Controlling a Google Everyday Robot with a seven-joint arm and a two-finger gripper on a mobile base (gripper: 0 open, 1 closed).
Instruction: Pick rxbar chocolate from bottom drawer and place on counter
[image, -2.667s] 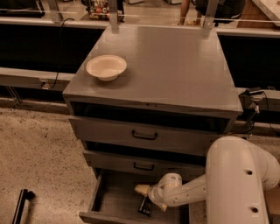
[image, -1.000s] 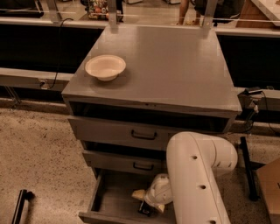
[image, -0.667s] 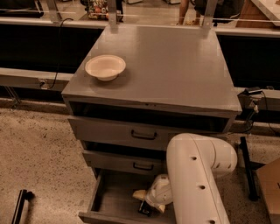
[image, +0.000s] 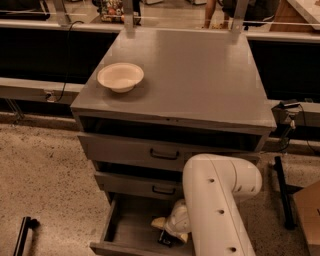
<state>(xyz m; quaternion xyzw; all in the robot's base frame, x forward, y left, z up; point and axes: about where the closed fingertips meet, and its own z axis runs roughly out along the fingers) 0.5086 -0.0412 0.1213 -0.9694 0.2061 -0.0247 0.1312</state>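
Robot lab, jaws in bottom drawer (image: 131, 222)

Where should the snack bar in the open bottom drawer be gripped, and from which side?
Probably pinch the snack bar across its narrow width, coming from straight above, since it lies flat on the drawer floor. The end effector hangs over it there.

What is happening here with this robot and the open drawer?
The robot's white arm reaches down into the open bottom drawer, the lowest of three. Its gripper is low inside that drawer, right at a small dark item that looks like the rxbar chocolate. The bar is not yet on the counter, where a pale bowl sits on the left side.
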